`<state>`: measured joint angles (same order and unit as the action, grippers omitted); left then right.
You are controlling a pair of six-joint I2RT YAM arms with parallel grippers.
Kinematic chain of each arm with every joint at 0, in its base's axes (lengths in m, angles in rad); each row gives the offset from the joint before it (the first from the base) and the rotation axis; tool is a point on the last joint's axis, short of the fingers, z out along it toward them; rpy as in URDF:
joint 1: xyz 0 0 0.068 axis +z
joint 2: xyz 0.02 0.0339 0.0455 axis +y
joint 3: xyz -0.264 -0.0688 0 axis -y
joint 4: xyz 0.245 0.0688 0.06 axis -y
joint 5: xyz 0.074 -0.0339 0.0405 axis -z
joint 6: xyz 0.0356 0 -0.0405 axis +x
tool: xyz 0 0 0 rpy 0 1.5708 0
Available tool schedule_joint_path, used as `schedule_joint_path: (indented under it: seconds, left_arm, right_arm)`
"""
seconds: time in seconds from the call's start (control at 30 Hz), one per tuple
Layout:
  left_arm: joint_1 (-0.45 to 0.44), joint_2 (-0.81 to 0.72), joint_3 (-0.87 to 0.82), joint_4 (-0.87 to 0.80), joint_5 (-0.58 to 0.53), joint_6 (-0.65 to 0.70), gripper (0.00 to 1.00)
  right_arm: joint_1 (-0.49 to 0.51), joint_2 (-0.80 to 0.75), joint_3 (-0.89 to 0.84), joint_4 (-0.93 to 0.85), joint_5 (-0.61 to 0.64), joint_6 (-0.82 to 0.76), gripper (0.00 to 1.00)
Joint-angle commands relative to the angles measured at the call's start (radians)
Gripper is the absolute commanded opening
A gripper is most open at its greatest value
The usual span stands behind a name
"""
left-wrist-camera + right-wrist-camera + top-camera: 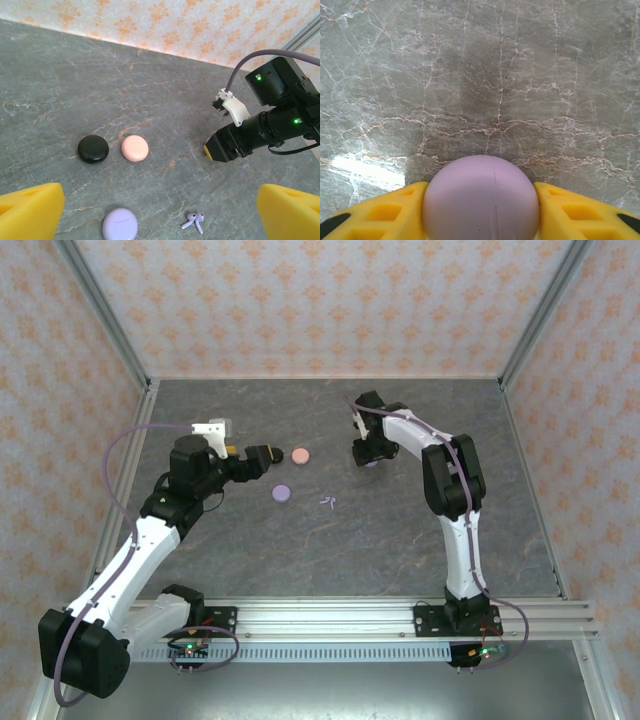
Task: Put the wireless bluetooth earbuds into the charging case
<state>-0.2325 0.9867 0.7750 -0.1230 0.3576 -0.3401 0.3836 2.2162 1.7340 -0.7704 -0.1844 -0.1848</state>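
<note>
Right wrist: fingers (385,215) against case (481,197) edges

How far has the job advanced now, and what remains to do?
Done: nothing yet; the lilac earbuds lie loose on the table, outside any case. In hand: the right tool grips a round lilac case that looks closed; the left tool is open and holds nothing. Left: open the case and seat both earbuds inside.

Left arm (135,555), right arm (457,550): white link shells, black joint housings, black bases. Lilac cable (112,465) looped along each. White bracket (213,427) at wrist. Yellow fingers (385,212) with recessed pockets. Green indicator lights (258,77) on black wrist camera housing
</note>
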Motion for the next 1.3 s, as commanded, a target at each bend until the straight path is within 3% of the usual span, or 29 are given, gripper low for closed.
schedule_joint_path:
  seconds: [0.0, 0.3, 0.5, 0.7, 0.87, 1.03, 1.27]
  left_arm:
    - [0.011, -0.005, -0.008, 0.007, -0.021, 0.007, 0.98]
    - [0.011, 0.015, 0.009, 0.006, 0.02, -0.012, 0.98]
    - [0.011, 0.084, 0.066, -0.035, 0.095, -0.034, 0.91]
    - [0.011, 0.181, 0.129, -0.018, 0.294, -0.054, 0.83]
    - [0.007, 0.268, 0.153, 0.114, 0.576, -0.108, 0.8]
    - [-0.034, 0.277, 0.211, 0.039, 0.684, -0.031, 0.79]
    - [-0.124, 0.298, 0.305, -0.14, 0.681, 0.107, 0.73]
  right_arm:
    - [0.011, -0.042, -0.02, -0.007, -0.003, -0.011, 0.47]
    - [0.036, -0.323, -0.22, 0.127, -0.03, -0.021, 0.43]
    - [0.116, -0.558, -0.401, 0.248, -0.026, -0.043, 0.41]
    - [0.24, -0.816, -0.606, 0.421, -0.07, -0.105, 0.4]
    - [0.351, -0.98, -0.751, 0.549, -0.076, -0.21, 0.4]
    - [0.414, -1.027, -0.777, 0.547, -0.012, -0.265, 0.4]
    - [0.465, -1.056, -0.739, 0.522, 0.02, -0.303, 0.4]
